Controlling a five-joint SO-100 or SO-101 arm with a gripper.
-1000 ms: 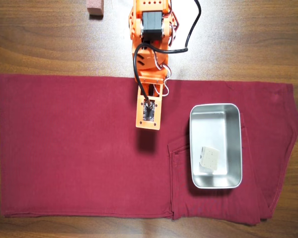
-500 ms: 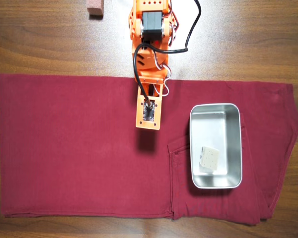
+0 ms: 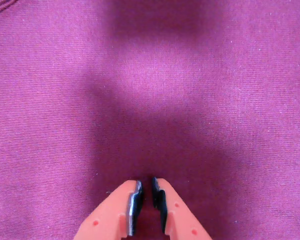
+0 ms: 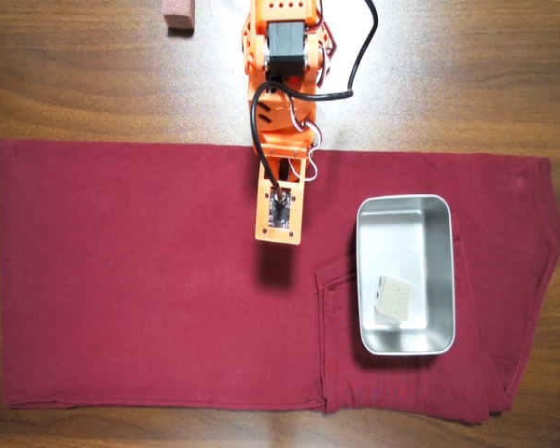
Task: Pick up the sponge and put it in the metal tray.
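In the overhead view the beige-grey speckled sponge [image 4: 393, 298] lies inside the shiny metal tray [image 4: 406, 207], in its near half. The tray stands on the dark red cloth at the right. The orange arm reaches down from the top, and its gripper [image 4: 278, 233] hangs over bare cloth to the left of the tray, apart from it. In the wrist view the gripper [image 3: 146, 192] shows two orange fingers [image 3: 119, 212] with dark pads, nearly together, with nothing between them and only cloth beneath. The sponge and tray are out of the wrist view.
A dark red cloth [image 4: 131, 280] covers most of the wooden table [image 4: 467, 75]. A pinkish-brown block [image 4: 178, 14] sits at the top edge, left of the arm base. A black cable [image 4: 355, 65] loops beside the arm.
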